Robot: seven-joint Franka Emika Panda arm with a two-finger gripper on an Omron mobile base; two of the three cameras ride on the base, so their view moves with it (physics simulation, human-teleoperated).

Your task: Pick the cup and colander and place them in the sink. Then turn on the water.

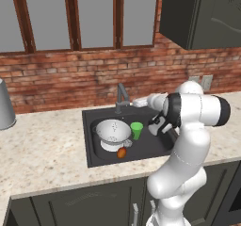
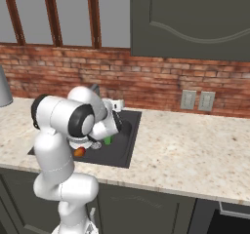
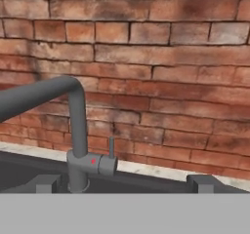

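Observation:
The white-grey colander (image 1: 113,132) sits in the left half of the dark sink (image 1: 150,149). The green cup (image 1: 137,130) stands upright just right of it, and a sliver of the cup (image 2: 107,140) peeks past my arm. My gripper (image 1: 135,102) hovers open and empty over the sink's back edge, just right of the grey faucet (image 1: 122,97). In the hand view the faucet (image 3: 77,130) and its small upright lever (image 3: 111,149) stand close ahead, between my dark fingertips (image 3: 46,183). No water runs from the faucet.
A small orange item (image 1: 121,152) lies at the sink's front, below the colander. A large grey metal cylinder (image 1: 4,106) stands on the counter at far left. The brick wall (image 3: 161,57) rises right behind the faucet. Two wall outlets (image 2: 197,100) are to the right.

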